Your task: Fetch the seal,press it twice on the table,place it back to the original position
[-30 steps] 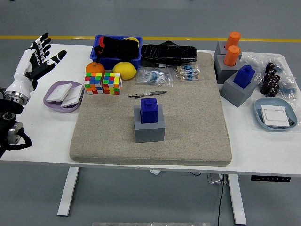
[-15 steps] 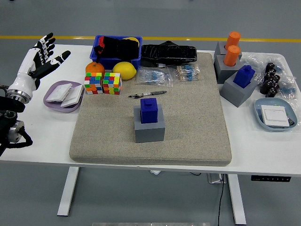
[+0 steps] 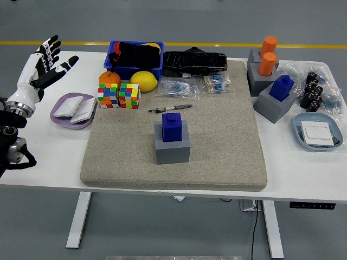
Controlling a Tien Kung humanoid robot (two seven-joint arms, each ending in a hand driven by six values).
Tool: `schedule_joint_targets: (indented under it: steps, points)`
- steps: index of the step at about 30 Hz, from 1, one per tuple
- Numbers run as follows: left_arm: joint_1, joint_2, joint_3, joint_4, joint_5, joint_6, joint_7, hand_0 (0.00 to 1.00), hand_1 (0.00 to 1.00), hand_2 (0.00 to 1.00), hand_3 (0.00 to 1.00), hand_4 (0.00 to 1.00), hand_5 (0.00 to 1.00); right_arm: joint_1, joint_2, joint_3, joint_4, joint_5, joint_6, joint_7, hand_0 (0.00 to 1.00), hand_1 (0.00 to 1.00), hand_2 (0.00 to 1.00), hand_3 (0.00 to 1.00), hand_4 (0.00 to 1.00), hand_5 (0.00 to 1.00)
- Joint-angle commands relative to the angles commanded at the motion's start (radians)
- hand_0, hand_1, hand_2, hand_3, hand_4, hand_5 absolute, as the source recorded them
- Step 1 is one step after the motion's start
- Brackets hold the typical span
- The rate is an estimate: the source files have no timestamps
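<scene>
Seal [image 3: 172, 127]: blue block seated upright in a grey holder [image 3: 172, 147] at mid-mat, just below the pen [image 3: 170, 109].
Mat [image 3: 227, 146]: beige pad covering the table's centre; bare pad lies to the right of the holder and in front of it.
Left hand [image 3: 40, 67]: raised over the table's far-left corner, fingers spread, holding nothing; well apart from the seal.
Right hand: not in view.
Step in hand: reach for the seal; no contact made yet.
Approach: bring the hand in from the left, above the cubes [image 3: 119, 95] and the plate [image 3: 58, 114], then descend onto the seal from above.
Grasp: pinch the exposed upper part of the seal; leave the holder untouched.
Lift: pull straight up, since a tilt would probably drag the holder along.
Caution: a second blue seal [image 3: 282, 86] stands at the right; the centre one appears to be the nearer target.
</scene>
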Motion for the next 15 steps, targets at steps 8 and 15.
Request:
schedule_joint_targets:
  steps: [8, 15]
  points:
    - [0.0, -0.001, -0.006, -0.005, 0.001, -0.001, -0.002, 0.949, 0.996, 0.989, 0.992, 0.956, 0.469, 0.002, 0.003, 0.004, 0.0, -0.003, -0.003, -0.002, 0.923, 0.822, 0.826, 0.853, 0.998, 0.843]
    - [-0.001, -0.001, -0.008, -0.007, 0.002, 0.0, -0.002, 0.949, 0.996, 0.989, 0.991, 0.956, 0.47, 0.006, 0.004, 0.008, 0.0, -0.003, -0.001, -0.004, 0.923, 0.822, 0.826, 0.853, 0.998, 0.843]
